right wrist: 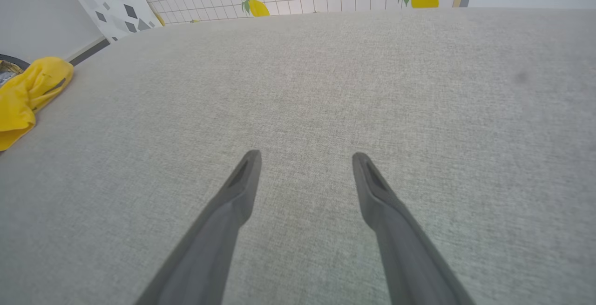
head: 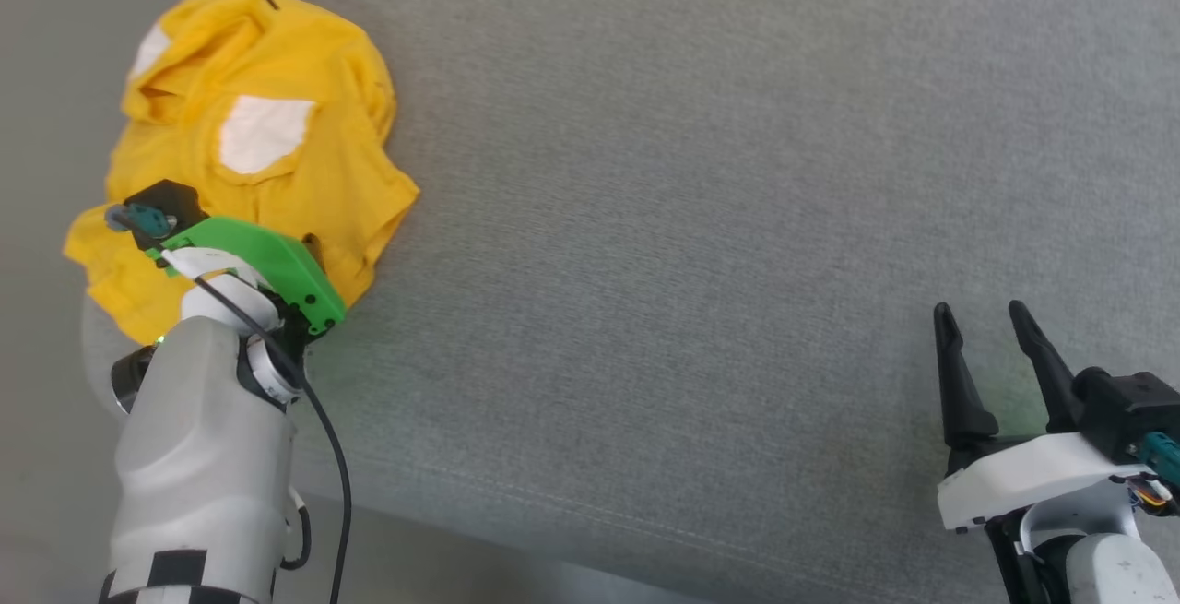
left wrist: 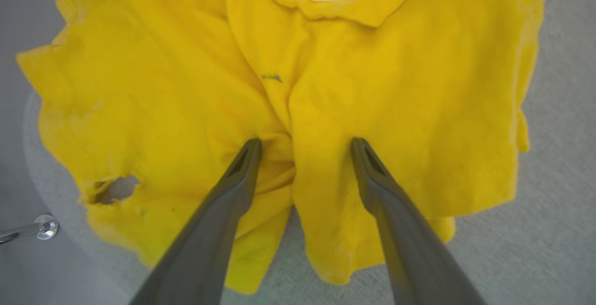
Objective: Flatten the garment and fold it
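Yellow garment crumpled | left hand spread over it | left wrist view: hole | right hand spread

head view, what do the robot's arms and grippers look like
Left arm: pale grey shell, black-and-white bands low down, a thin black cable, a bright green wrist cover. Right gripper: two long dark tapering fingers on a white housing, with a black block and teal plug.

No readable text anywhere — the small dark mark on the garment is illegible.
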`<state>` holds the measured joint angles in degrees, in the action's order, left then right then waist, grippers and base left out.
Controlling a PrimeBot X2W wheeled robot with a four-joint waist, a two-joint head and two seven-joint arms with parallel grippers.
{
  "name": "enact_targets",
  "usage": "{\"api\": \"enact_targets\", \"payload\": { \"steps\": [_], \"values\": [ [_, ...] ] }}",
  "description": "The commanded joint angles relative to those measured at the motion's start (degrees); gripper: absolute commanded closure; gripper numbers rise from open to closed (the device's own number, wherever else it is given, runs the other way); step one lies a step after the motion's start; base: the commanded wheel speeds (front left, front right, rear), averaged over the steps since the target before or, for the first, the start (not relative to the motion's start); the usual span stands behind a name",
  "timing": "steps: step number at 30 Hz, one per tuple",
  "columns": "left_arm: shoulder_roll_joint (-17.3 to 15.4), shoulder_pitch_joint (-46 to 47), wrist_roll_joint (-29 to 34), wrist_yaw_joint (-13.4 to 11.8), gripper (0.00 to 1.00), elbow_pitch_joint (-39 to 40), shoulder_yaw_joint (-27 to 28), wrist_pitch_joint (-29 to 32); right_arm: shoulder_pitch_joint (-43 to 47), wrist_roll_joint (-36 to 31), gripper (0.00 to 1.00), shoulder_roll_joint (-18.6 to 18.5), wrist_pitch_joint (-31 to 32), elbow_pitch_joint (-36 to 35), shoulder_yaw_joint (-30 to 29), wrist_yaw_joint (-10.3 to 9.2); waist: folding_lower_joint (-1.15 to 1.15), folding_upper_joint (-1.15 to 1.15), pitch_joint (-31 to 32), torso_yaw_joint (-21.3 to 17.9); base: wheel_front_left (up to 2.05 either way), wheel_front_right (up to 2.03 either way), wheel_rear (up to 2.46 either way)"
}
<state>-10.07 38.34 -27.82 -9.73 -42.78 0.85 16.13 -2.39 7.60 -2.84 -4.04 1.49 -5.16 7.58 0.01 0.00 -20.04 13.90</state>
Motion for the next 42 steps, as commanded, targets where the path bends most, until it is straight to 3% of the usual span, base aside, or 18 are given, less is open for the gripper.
{"api": "enact_targets", "payload": {
  "steps": [1,9,10,11,13,15,18,19,21,29,33,42],
  "values": [
    [0.5,1.4,-0.6,-0.3,0.0,-0.9,-0.3,0.9,-0.5,-0.1,0.0,0.0,0.1,-0.6,-0.2,-0.09,-0.01,0.0,-3.9,-3.4,0.0,0.0,0.0],
    [2.9,1.6,-2.1,-1.6,0.0,-5.1,-1.2,6.6,0.1,-0.1,0.0,0.0,0.5,-2.3,-0.9,-0.09,-0.01,0.0,-5.3,-3.2,0.0,0.0,0.0],
    [3.0,1.6,-2.4,-1.9,0.81,-5.2,-0.9,6.4,0.1,-0.1,0.0,0.0,0.6,-2.5,-0.9,-0.09,-0.01,0.0,-5.4,-3.1,0.0,0.0,0.0],
    [3.1,1.6,-2.6,-2.1,1.0,-5.2,-0.7,5.9,0.1,-0.1,0.0,0.0,0.7,-2.5,-0.9,-0.09,-0.01,0.0,-5.5,-3.1,0.0,0.0,0.0],
    [3.3,1.6,-3.2,-2.6,1.0,-4.7,0.2,4.2,0.1,0.0,0.0,0.0,0.7,-2.4,-0.9,-0.09,-0.01,0.0,-5.3,-2.8,0.0,0.0,0.0],
    [3.2,2.2,-4.0,-2.9,1.0,-2.7,2.3,-2.8,0.0,0.3,0.0,0.0,0.6,-2.0,-0.6,-0.09,-0.01,0.0,-4.5,-2.2,0.0,0.0,0.0],
    [2.2,3.1,-4.1,-1.6,1.0,-0.9,3.4,-9.1,0.0,0.8,0.0,0.0,0.2,-1.1,-0.2,-0.09,-0.01,0.0,-3.1,-1.7,0.0,0.0,0.0],
    [0.4,4.4,-3.3,-0.4,1.0,0.5,3.6,-12.9,-0.2,1.5,0.0,0.0,-0.4,0.2,0.8,-0.09,-0.01,0.0,-1.2,-1.7,0.0,0.0,0.0],
    [-1.3,5.6,-2.6,0.5,1.0,1.8,3.4,-14.1,-0.3,2.2,0.0,0.0,-1.0,1.2,1.4,-0.09,-0.01,0.0,0.2,-2.0,0.0,0.0,0.0],
    [-9.9,14.7,1.6,3.9,1.0,10.0,-0.2,-10.8,-1.0,5.3,0.0,0.0,-3.7,6.0,3.0,-0.09,-0.01,0.0,4.5,-4.4,0.0,0.0,0.0],
    [-12.4,20.6,3.9,5.1,1.0,14.5,-2.9,-7.8,-1.4,6.4,0.0,0.0,-5.4,8.8,3.6,-0.09,-0.01,0.0,6.3,-6.2,0.0,0.0,0.0],
    [-11.8,32.9,5.1,9.2,1.0,17.7,-8.1,-3.8,-3.1,8.3,0.0,0.0,-8.1,13.6,4.8,-0.09,-0.01,0.0,8.8,-11.7,0.0,0.0,0.0]
  ]
}}
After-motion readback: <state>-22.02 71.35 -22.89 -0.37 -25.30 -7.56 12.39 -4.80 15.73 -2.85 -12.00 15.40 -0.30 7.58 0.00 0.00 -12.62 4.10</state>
